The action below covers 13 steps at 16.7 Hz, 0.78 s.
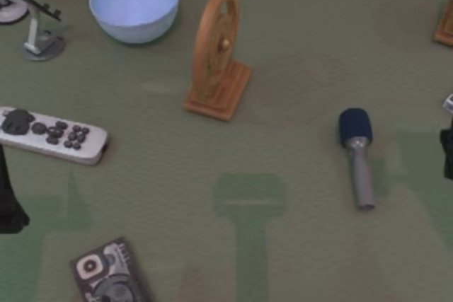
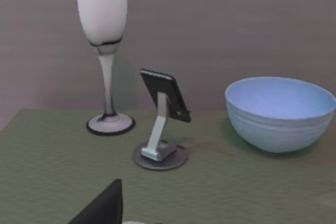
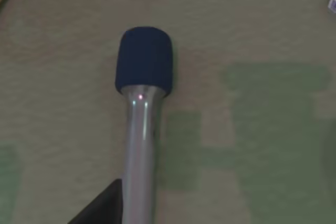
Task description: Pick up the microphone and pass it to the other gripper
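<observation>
The microphone [image 1: 356, 152] lies flat on the green table, right of the middle, with its navy foam head [image 1: 354, 127] pointing away and its grey handle [image 1: 362, 182] toward the front edge. It fills the right wrist view [image 3: 143, 108], and one black fingertip [image 3: 107, 207] shows beside the handle without touching it. My right gripper [image 1: 447, 153] sits at the table's right edge, open and apart from the microphone. My left gripper [image 1: 10, 199] is parked at the left edge, open and empty, and one of its fingertips [image 2: 107, 208] shows in its own wrist view.
A white remote [image 1: 53, 136] lies at the left, close to the left gripper. At the back stand a pale blue bowl [image 1: 134, 5], a wooden ring on a base [image 1: 216, 54], a phone stand [image 1: 39, 30] and a tall glass [image 2: 103, 45]. A dark printed card [image 1: 110, 274] lies at the front left.
</observation>
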### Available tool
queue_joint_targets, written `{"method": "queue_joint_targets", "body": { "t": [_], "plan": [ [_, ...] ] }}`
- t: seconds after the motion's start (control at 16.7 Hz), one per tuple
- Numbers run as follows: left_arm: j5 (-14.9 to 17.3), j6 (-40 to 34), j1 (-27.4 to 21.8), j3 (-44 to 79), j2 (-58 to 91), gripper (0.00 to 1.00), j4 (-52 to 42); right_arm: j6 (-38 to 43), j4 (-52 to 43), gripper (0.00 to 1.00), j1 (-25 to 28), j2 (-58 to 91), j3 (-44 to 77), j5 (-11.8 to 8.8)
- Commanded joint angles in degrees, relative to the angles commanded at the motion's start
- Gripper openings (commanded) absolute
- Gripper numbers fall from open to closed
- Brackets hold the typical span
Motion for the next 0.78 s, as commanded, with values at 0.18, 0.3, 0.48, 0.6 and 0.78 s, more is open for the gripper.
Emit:
{"method": "queue_joint_targets", "body": {
  "t": [0.18, 0.3, 0.48, 0.6, 0.78],
  "plan": [
    [0.0, 0.0, 0.0, 0.0, 0.0, 1.00, 0.0, 4.5, -9.0, 1.00, 4.3, 17.8, 11.1, 0.5],
    [0.0, 0.0, 0.0, 0.0, 0.0, 1.00, 0.0, 7.3, -14.5, 1.00, 6.9, 28.4, 18.0, 0.8],
    [0.0, 0.0, 0.0, 0.0, 0.0, 1.00, 0.0, 10.9, -21.1, 1.00, 10.3, 40.7, 27.0, 1.2],
    [0.0, 0.0, 0.0, 0.0, 0.0, 1.00, 0.0, 12.6, -24.3, 1.00, 12.0, 46.5, 31.7, 1.3],
    [0.0, 0.0, 0.0, 0.0, 0.0, 1.00, 0.0, 14.2, -26.9, 1.00, 13.5, 51.4, 35.9, 1.5]
  ]
}}
